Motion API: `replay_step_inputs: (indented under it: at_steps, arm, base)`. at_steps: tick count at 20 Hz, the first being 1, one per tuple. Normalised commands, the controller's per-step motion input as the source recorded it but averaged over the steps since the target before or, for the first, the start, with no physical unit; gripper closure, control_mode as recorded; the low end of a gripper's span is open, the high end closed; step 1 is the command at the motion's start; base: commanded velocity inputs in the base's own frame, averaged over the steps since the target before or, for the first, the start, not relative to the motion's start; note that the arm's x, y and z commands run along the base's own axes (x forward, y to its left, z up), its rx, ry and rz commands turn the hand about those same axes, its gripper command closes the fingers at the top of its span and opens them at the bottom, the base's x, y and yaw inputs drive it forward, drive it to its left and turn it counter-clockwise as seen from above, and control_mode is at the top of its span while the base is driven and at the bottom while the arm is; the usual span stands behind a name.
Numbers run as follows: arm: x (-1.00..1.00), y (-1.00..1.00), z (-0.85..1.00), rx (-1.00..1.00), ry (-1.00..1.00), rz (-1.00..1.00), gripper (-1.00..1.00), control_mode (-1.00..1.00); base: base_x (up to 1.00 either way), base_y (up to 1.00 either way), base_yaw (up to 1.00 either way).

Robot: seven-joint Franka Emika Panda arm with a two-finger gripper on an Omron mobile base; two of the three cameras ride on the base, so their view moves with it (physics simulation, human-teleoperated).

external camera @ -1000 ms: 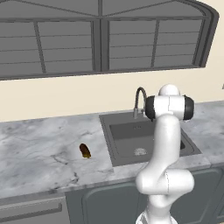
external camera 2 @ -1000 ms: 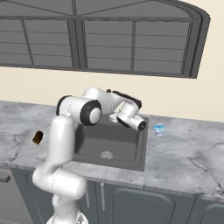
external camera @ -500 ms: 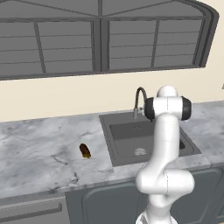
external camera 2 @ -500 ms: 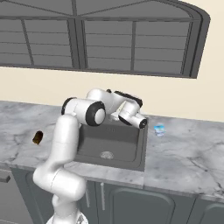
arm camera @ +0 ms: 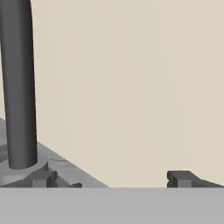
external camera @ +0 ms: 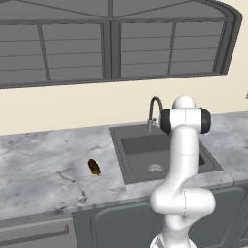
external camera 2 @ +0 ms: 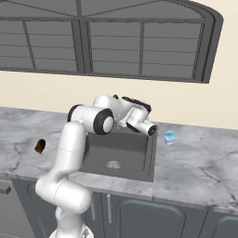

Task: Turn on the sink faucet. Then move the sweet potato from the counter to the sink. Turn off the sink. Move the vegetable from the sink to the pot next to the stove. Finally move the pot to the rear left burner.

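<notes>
In your left base view, the sweet potato [external camera: 94,167] lies on the counter [external camera: 43,169], well left of the sink [external camera: 163,154]; in your right base view, the arm reaches over the sink's far edge; in your hand view, the tool [arm camera: 111,178] stands open beside the faucet [arm camera: 18,87].
</notes>
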Motion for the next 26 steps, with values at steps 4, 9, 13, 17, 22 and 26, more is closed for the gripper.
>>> replay_step_inputs:
  at_steps: [4, 9, 13, 17, 22, 26]
  arm:
    - [0.07, 0.04, -0.16, 0.0, 0.0, 0.0, 1.0, -1.0]
    - [0.0, 0.0, -0.08, 0.0, 0.0, 0.0, 1.0, -1.0]
    - [0.0, -0.17, -0.03, 0.03, 0.0, -0.03, 1.0, -1.0]
    - [0.0, -0.48, -0.01, 0.05, 0.02, -0.1, 1.0, -1.0]
    - [0.0, -0.55, -0.01, 0.07, 0.04, -0.1, 1.0, -1.0]
    - [0.01, -0.31, -0.16, 0.01, 0.03, -0.03, 1.0, -1.0]
  base:
    - [0.0, 0.0, 0.0]
    - [0.0, 0.0, 0.0]
    - [0.0, 0.0, 0.0]
    - [0.0, 0.0, 0.0]
    - [0.0, 0.0, 0.0]
    - [0.0, 0.0, 0.0]
